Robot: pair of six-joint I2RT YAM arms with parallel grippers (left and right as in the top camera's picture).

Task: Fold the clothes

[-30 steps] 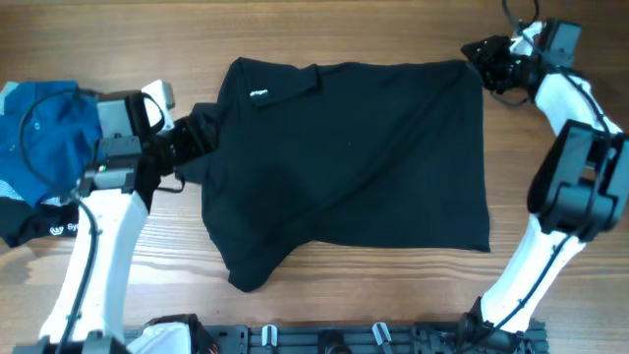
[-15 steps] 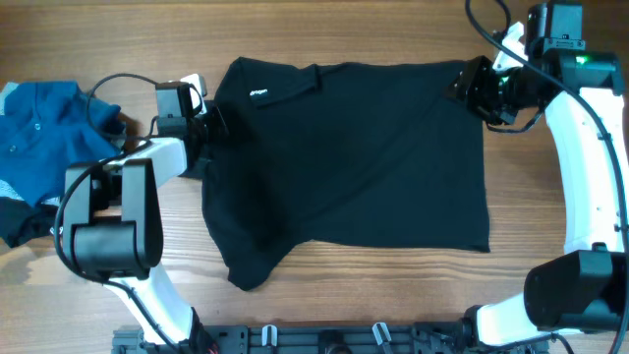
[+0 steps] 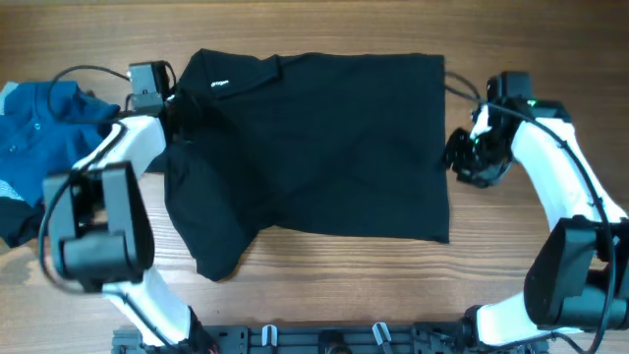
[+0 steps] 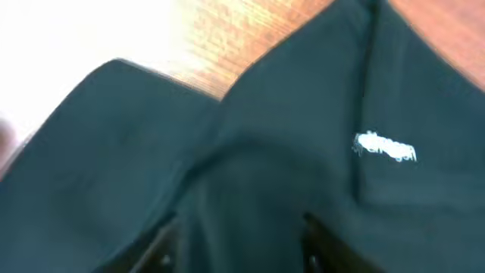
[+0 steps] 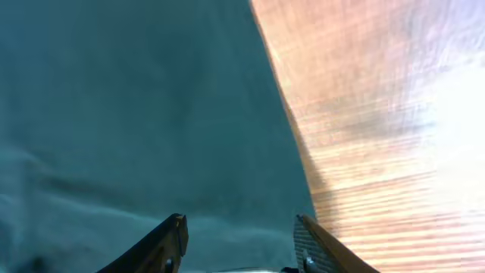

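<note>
A large black collared shirt (image 3: 314,147) lies spread on the wooden table, collar and small white logo (image 3: 220,84) at the upper left. My left gripper (image 3: 180,106) is at the shirt's left shoulder. In the left wrist view its fingers (image 4: 236,227) stand apart with a ridge of black fabric (image 4: 303,91) between them, and the logo (image 4: 385,149) is just ahead. My right gripper (image 3: 454,157) is at the middle of the shirt's right edge. Its fingers (image 5: 239,227) are apart over flat fabric (image 5: 136,98), beside the hem.
A blue polo (image 3: 39,128) lies bunched at the far left, with a black white-lettered piece (image 3: 15,221) below it at the table's left edge. Bare wood (image 3: 531,59) lies right of the shirt. A dark equipment rail (image 3: 324,339) runs along the front edge.
The whole shirt has slid left and slightly up. My left gripper moved left and up with it. My right gripper went from the top right corner down to the middle of the right edge.
</note>
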